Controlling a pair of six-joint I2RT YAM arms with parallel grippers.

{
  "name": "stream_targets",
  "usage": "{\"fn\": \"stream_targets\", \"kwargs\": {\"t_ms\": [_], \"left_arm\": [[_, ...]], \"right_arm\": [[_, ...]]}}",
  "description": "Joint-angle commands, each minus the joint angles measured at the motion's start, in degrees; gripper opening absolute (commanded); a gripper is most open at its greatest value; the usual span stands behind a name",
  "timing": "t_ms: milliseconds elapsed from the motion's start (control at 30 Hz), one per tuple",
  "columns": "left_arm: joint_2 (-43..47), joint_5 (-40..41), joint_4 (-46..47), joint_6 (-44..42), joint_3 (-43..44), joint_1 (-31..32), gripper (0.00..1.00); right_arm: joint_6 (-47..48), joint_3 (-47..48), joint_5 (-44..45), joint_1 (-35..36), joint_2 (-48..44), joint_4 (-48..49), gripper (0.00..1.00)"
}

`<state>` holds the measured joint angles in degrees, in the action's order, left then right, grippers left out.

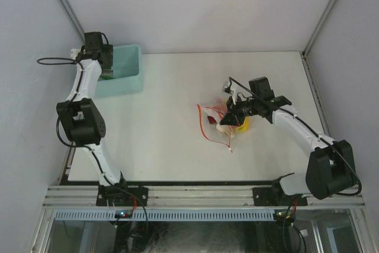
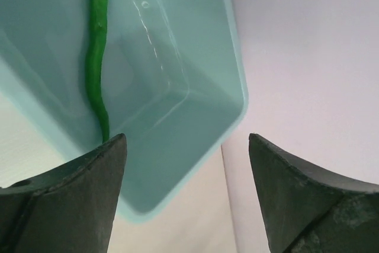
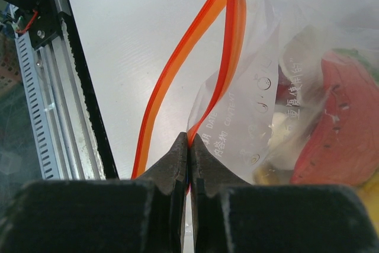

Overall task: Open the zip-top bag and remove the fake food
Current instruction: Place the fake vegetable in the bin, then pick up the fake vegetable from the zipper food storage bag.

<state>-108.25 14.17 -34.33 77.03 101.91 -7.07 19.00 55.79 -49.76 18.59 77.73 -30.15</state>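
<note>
Clear plastic bag (image 1: 212,117) at centre right, its edge pinched tight by the right gripper (image 3: 189,143); left gripper (image 2: 186,140) spread wide above teal bin (image 1: 121,81), upper left.

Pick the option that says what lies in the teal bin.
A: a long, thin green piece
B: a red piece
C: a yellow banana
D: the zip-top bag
A: the left wrist view shows a long, thin green piece lying along the inside of the teal bin, beyond the open left gripper. Nothing else shows in the part of the bin in view.
</note>
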Motion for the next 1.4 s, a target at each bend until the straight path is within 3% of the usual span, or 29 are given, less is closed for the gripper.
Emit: {"fn": "stream_targets", "kwargs": {"t_ms": [0,133,267,433,500,767,1033,1133,1367], "left_arm": [[15.8,-2.3,13.7,-13.8,-11.4,0.7,0.85],[26.2,-9.8,28.8,-23.9,-27.8,0.7,0.85],[34.0,-23.4,44.5,-31.4,-41.2,1.2,0.87],[41.9,-32.1,49.9,-38.2,-48.6,5.5,1.00],[44.2,-34.2,52.4,-39.5,-52.0,6.8,1.00],[50.5,-40.2,58.1,-45.4,-59.9,12.6,1.00],[56.3,-37.7,59.7,-60.2,-64.4,27.7,1.00],[56.4,-36.2,60.4,-65.4,-64.8,33.5,1.00],[50.9,-28.3,58.6,-64.5,-60.3,45.8,0.95]], "right_arm": [[6.5,2.6,1.5,-0.3,-2.5,-3.7,0.00],[17.9,9.1,4.2,0.3,-0.6,-13.6,0.00],[33.2,18.1,8.6,2.8,1.3,-24.4,0.00],[55.6,23.0,14.5,6.2,1.8,-31.3,0.00],[64.7,24.5,16.6,6.4,2.1,-31.6,0.00],[82.3,39.1,19.3,6.5,9.1,-38.8,0.00],[88.9,40.6,17.7,7.3,8.6,-38.0,0.00],[86.1,38.8,15.9,7.2,8.9,-37.3,0.00],[73.8,33.9,10.3,7.0,9.0,-33.6,0.00]]}}
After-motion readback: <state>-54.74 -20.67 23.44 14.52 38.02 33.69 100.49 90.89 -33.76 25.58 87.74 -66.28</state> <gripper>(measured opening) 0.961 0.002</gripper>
